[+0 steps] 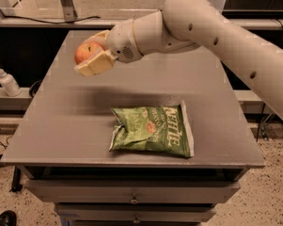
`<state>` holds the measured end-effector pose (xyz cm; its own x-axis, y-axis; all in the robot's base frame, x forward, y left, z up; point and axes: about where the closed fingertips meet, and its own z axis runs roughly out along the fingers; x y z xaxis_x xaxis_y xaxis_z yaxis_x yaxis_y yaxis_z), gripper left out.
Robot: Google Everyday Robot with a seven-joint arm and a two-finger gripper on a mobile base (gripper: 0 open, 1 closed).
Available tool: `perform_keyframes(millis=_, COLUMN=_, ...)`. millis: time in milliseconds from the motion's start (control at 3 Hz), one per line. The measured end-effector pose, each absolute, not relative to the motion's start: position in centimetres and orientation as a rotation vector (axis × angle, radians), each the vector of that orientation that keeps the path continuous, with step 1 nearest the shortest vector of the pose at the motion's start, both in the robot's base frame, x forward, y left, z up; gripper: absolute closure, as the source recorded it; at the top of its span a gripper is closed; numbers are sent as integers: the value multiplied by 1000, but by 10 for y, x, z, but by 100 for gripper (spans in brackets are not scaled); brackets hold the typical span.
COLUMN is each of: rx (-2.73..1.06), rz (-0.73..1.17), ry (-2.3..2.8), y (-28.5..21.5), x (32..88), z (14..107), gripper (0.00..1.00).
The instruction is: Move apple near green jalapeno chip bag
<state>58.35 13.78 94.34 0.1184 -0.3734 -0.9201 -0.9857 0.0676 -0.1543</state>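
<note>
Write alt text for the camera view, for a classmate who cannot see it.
The robot's gripper holds a red apple above the far left of a grey table. A green chip bag lies flat near the table's front edge.

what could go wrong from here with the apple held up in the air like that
1. The apple is held above the table by the gripper; a slip would drop it, and being round it may roll off the edge.
2. The green jalapeno chip bag lies near the front edge; a low approach could nudge it off.
</note>
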Motion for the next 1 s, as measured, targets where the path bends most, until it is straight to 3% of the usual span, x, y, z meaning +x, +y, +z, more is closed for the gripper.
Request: perform_keyframes(millis=1000, rx=-1454, rz=831, ry=1378, y=95, x=487, z=957, gripper=100)
